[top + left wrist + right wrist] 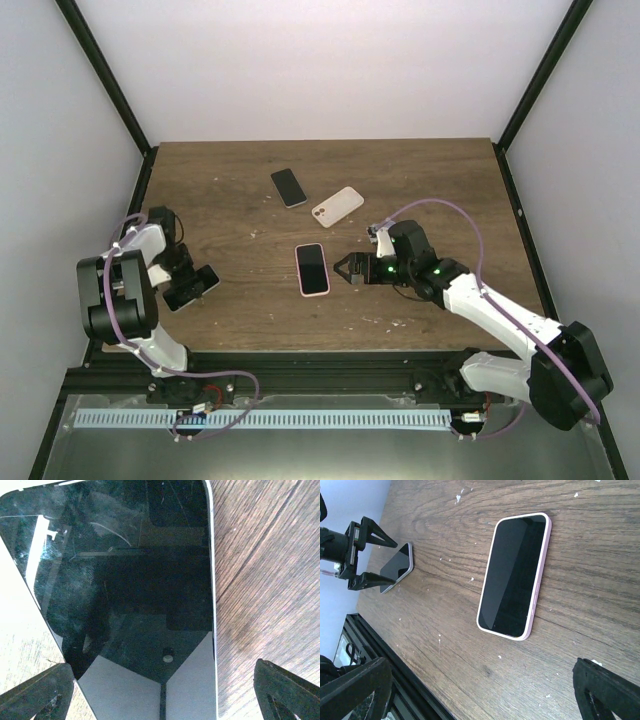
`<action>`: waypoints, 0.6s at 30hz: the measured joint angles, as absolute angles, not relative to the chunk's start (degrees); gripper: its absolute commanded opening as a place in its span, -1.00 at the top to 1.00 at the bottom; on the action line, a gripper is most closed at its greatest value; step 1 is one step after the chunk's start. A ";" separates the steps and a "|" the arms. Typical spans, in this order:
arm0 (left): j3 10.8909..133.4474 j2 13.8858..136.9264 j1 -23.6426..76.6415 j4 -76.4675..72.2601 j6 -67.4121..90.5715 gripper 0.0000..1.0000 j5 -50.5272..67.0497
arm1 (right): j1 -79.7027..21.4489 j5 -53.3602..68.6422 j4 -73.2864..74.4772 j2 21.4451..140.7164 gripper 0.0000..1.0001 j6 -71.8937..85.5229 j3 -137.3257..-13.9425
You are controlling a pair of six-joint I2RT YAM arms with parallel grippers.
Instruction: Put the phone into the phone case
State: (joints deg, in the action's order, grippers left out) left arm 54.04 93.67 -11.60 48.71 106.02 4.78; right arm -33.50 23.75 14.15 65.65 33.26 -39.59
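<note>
A phone in a pink case [313,269] lies screen up at the table's middle; it also shows in the right wrist view [515,575]. My right gripper [350,270] is open and empty just right of it, fingers [607,690] apart above bare wood. A bare black phone [289,187] and an empty cream case [337,207] lie further back. My left gripper [188,285] is open at the left over a silver-edged phone [130,580], whose dark screen fills the left wrist view between the spread fingertips [35,692]. That phone also shows in the right wrist view [397,566].
The wooden table [240,330] ends in a black rail at its near edge [395,680]. White walls and black frame posts [105,75] stand around it. Small white specks dot the wood.
</note>
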 measured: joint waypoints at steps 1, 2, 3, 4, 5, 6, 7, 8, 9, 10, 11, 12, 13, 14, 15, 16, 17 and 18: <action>54.08 93.62 -11.60 48.73 105.71 -1.00 4.62 | -33.50 23.75 14.13 65.65 -1.00 33.26 -39.59; 54.08 93.56 -11.60 48.75 105.43 -1.00 4.45 | -33.50 23.75 14.13 65.65 -1.00 33.26 -39.59; 54.08 93.45 -11.60 48.77 105.01 -1.00 4.08 | -33.50 23.75 14.13 65.65 -1.00 33.26 -39.59; 54.08 93.34 -11.60 48.77 104.75 -1.00 3.75 | -33.50 23.75 14.13 65.65 -1.00 33.26 -39.59; 54.08 93.21 -11.60 48.77 104.47 -1.00 3.40 | -33.50 23.75 14.11 65.65 -1.00 33.26 -39.59; 54.08 93.08 -11.60 48.77 104.25 -1.00 3.07 | -33.50 23.75 14.11 65.65 -1.00 33.26 -39.59; 54.08 92.88 -11.60 48.73 103.85 -1.00 2.85 | -33.50 23.77 14.11 65.65 -1.00 33.26 -39.59; 54.08 92.75 -11.62 48.69 103.53 -1.00 2.66 | -33.50 23.77 14.11 65.65 -1.00 33.26 -39.59; 54.04 92.62 -11.62 48.58 103.18 -1.00 2.46 | -33.50 23.77 14.11 65.65 -1.00 33.26 -39.59; 54.02 92.60 -11.64 48.53 102.94 -1.00 2.37 | -33.50 23.77 14.11 65.65 -1.00 33.26 -39.59; 54.02 92.60 -11.64 48.53 102.63 -1.00 2.22 | -33.50 23.77 14.11 65.65 -1.00 33.28 -39.59; 54.00 92.60 -11.68 48.56 102.17 -0.99 2.20 | -33.50 23.75 14.11 65.65 -1.00 33.26 -39.59; 54.00 92.60 -11.77 48.66 101.78 -0.99 2.24 | -33.50 23.77 14.11 65.65 -1.00 33.26 -39.59; 54.00 92.60 -11.88 48.80 101.54 -0.99 2.33 | -33.50 23.75 14.11 65.65 -1.00 33.26 -39.59; 54.00 92.60 -12.05 49.15 101.21 -0.99 2.59 | -33.50 23.75 14.11 65.65 -0.99 33.26 -39.59; 54.00 92.60 -12.19 49.50 100.79 -0.99 2.72 | -33.50 23.75 14.11 65.65 -1.00 33.26 -39.59; 54.08 92.60 -12.29 50.00 100.36 -0.99 2.74 | -33.50 23.75 14.11 65.65 -1.00 33.26 -39.59; 54.17 92.60 -12.36 50.41 100.16 -0.98 2.72 | -33.50 23.77 14.09 65.65 -1.00 33.28 -39.59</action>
